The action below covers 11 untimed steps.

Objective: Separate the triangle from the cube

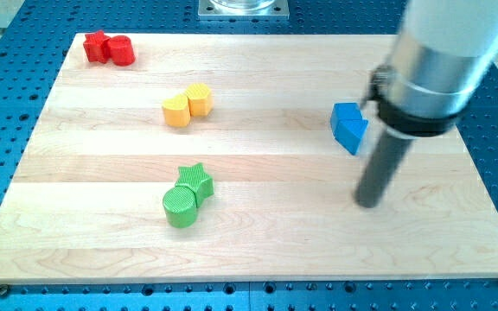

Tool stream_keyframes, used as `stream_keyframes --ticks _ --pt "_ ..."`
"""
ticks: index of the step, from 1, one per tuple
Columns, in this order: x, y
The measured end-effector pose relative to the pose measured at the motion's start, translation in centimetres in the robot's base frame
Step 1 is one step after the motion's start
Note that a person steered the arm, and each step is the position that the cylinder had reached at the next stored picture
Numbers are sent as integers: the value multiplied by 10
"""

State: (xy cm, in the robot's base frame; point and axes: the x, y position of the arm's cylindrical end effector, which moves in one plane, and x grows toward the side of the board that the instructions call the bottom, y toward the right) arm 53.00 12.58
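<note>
Two blue blocks sit pressed together at the view's right: a blue cube (345,114) and a blue triangle (355,138) touching its lower side. The dark rod comes down from the arm's silver wrist (430,78) just right of the blue pair. My tip (367,204) rests on the wooden board (266,233), below the blue triangle and slightly to its right, a short gap away and touching no block. The wrist hides the board behind it at the upper right.
A red star (98,45) and a red cylinder (121,52) touch at the top left. Two yellow blocks (187,106) touch left of centre. A green star (196,180) and a green cylinder (180,208) touch lower down.
</note>
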Motion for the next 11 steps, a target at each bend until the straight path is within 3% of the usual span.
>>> stream_keyframes --ticks 1,2,3,5,6,7,8,10,11 --pt "-62 -37" --pt "-115 -14" --pt "-108 13" --pt "-33 79" --pt "-64 41" --pt "-20 67" --pt "-7 76" --pt "-15 148" --pt "21 152"
